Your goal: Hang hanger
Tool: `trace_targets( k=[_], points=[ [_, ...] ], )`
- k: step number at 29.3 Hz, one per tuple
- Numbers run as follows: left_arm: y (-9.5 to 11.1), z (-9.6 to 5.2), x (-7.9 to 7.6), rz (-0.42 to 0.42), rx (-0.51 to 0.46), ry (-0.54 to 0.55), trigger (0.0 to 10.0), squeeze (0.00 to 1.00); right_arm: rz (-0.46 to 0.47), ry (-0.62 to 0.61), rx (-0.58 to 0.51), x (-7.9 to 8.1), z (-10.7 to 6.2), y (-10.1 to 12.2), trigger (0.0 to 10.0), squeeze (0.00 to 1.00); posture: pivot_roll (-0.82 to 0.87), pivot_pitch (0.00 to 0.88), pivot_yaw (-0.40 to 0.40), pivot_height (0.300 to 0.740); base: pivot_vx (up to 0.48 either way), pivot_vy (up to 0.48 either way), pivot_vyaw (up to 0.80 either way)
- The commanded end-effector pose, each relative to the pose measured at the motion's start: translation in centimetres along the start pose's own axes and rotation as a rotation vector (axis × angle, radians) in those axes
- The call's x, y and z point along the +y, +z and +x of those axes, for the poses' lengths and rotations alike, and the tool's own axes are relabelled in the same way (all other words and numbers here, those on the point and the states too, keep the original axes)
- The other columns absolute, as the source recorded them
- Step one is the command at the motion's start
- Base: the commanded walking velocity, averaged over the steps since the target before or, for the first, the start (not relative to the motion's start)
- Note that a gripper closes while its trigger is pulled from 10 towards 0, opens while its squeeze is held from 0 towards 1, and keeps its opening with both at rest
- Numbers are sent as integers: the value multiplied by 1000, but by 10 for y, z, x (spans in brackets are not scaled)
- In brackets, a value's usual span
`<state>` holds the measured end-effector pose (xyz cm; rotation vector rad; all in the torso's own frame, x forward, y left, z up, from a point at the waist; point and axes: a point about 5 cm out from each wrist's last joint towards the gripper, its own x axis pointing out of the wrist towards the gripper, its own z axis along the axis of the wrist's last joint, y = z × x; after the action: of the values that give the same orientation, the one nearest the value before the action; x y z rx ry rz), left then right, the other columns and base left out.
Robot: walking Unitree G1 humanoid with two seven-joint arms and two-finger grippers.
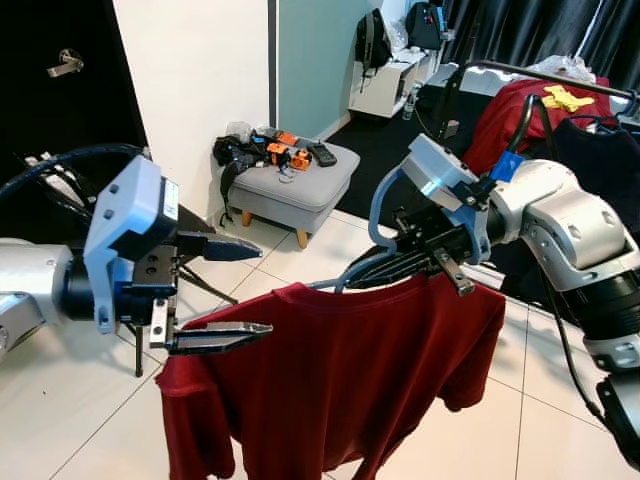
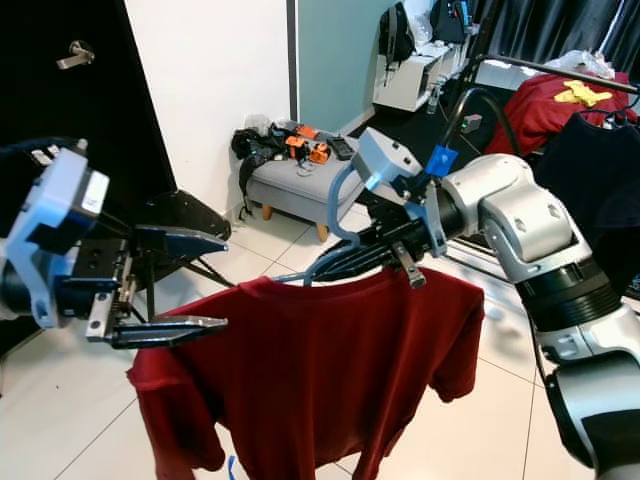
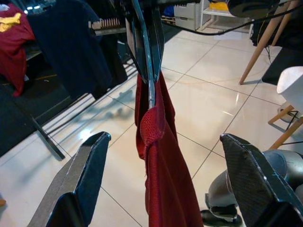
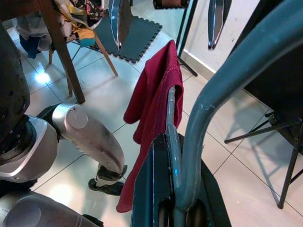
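A grey-blue hanger [image 1: 378,215] carries a dark red T-shirt [image 1: 340,380] that hangs in front of me at chest height. My right gripper [image 1: 365,272] is shut on the hanger just under its hook, its fingers lying along the bar; the right wrist view shows the hanger's hook [image 4: 213,94] rising out of the shut fingers. My left gripper [image 1: 262,290] is open, one finger behind and one finger in front of the shirt's left shoulder. In the left wrist view the shirt's shoulder [image 3: 154,127] sits between the spread fingers without touching them.
A clothes rail [image 1: 540,72] stands at the back right with a red garment [image 1: 520,115] and a dark one [image 1: 600,160] on it. A grey stool [image 1: 300,185] with tools stands by the wall. A black folding stand [image 2: 190,215] is at the left.
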<state>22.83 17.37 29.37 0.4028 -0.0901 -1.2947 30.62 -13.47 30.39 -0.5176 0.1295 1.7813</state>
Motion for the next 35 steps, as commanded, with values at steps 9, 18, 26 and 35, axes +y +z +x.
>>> trace_targets(
  k=[9, 18, 26, 35],
  points=[
    [-13, 22, -1, -7, 50, 10, 10000, 0, -89, 15, -24, 1, 3, 19, 10000, 0, -56, 0, -46, 740, 0, 0, 0],
    [-31, 35, 11, 7, 151, 121, 0, 0, -109, 29, -55, 1, 5, 26, 10000, 0, -57, 0, -45, 740, 0, 0, 0],
    [-37, 37, 12, 3, 180, 138, 0, 0, -110, 30, -59, 2, 6, 27, 10000, 0, -57, 0, -45, 740, 0, 0, 0],
    [-43, 31, 18, 3, 203, 202, 0, 0, -107, 29, -62, 3, 9, 24, 10000, 0, -57, 0, -44, 740, 0, 0, 0]
  ],
)
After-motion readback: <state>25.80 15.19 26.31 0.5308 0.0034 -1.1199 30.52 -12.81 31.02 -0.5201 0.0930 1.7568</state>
